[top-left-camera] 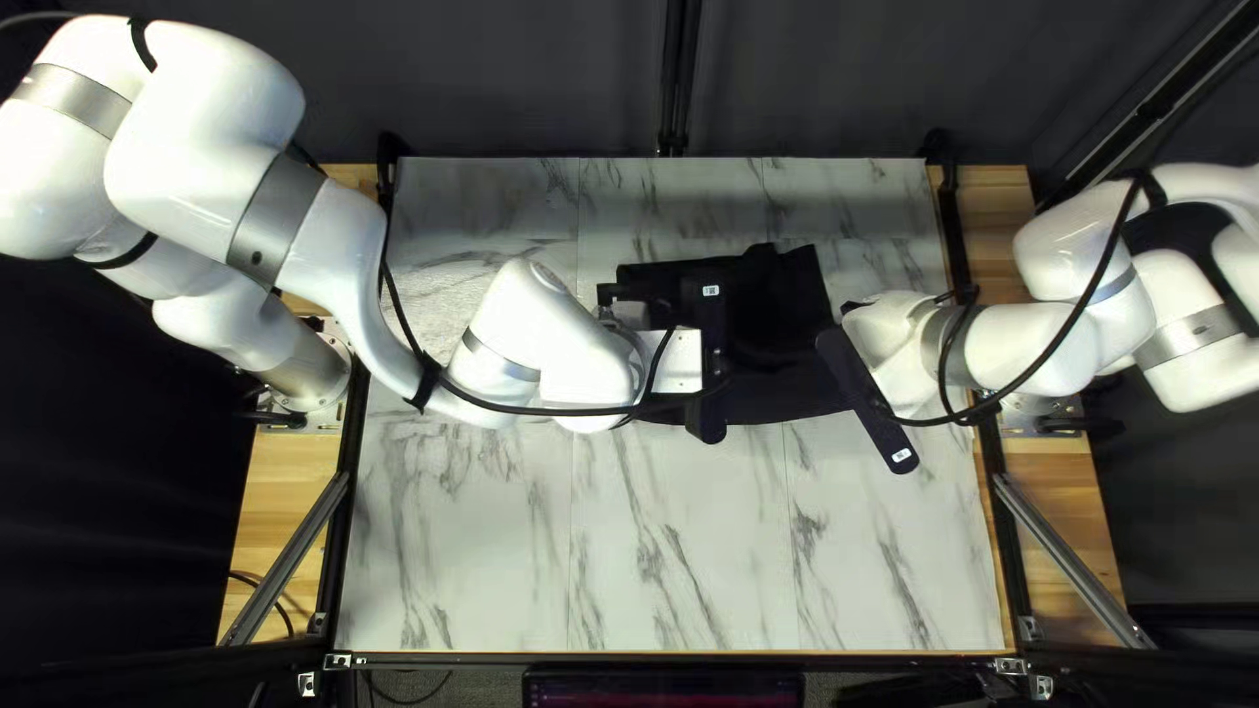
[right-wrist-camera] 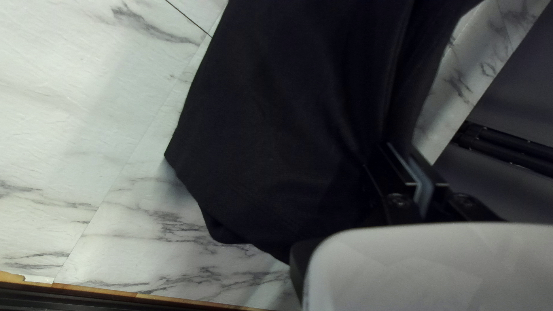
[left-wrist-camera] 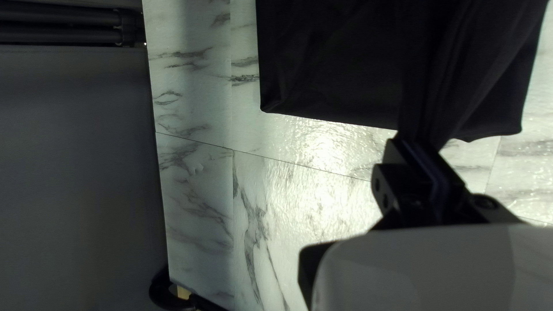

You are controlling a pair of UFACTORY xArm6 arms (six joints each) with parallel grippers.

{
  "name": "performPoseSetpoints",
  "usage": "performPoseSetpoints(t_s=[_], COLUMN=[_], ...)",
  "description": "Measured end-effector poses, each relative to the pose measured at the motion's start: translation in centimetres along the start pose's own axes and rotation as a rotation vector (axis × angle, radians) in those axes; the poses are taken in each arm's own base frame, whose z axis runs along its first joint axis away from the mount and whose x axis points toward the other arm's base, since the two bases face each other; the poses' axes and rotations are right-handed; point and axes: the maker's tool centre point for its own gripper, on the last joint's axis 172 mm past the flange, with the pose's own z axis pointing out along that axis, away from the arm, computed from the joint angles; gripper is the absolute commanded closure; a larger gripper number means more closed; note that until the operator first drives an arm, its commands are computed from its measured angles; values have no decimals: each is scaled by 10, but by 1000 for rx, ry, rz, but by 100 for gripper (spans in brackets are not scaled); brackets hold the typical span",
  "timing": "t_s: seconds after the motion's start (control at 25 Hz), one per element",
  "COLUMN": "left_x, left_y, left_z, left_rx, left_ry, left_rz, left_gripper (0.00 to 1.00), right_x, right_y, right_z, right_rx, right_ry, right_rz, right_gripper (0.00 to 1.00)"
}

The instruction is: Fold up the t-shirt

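Black t-shirt (top-left-camera: 787, 315) found on the marble-patterned desk (top-left-camera: 682, 551), toward the far side, between my two arms; part of it lies flat and part is raised in loose folds. My left gripper (top-left-camera: 708, 380) is over the shirt's left portion in the top left view; my right gripper (top-left-camera: 866, 400) is at its right side, tilted.

Left wrist view: the fingers are closed to a narrow gap, with a gathered strip of the shirt pinched between their tips. The strip runs ahead over the flatter cloth, whose edge lies just ahead of the tips.

Right wrist view: the fingers are likewise drawn nearly together, gripping a fold of the shirt at their tips. The remaining cloth drapes ahead and beside them, its lower edge uneven.
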Motion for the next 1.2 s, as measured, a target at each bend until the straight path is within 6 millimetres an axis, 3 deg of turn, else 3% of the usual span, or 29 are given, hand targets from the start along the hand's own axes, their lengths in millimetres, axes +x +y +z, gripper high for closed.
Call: performPoseSetpoints(t_s=[0.32, 0.56, 1.2], left_x=[-15, -15, -17], left_y=[-26, -53, -64], left_z=[4, 28, 35], left_rx=[19, 26, 28], left_ry=[-16, -39, -39], left_rz=[-25, -25, -37], left_gripper=[100, 100, 100], right_x=[-15, -27, -35], right_y=[23, 40, 49], right_z=[14, 21, 25], right_rx=[-2, -9, -10], right_ry=[4, 7, 18], right_rz=[-7, 2, -8], right_gripper=[100, 100, 100])
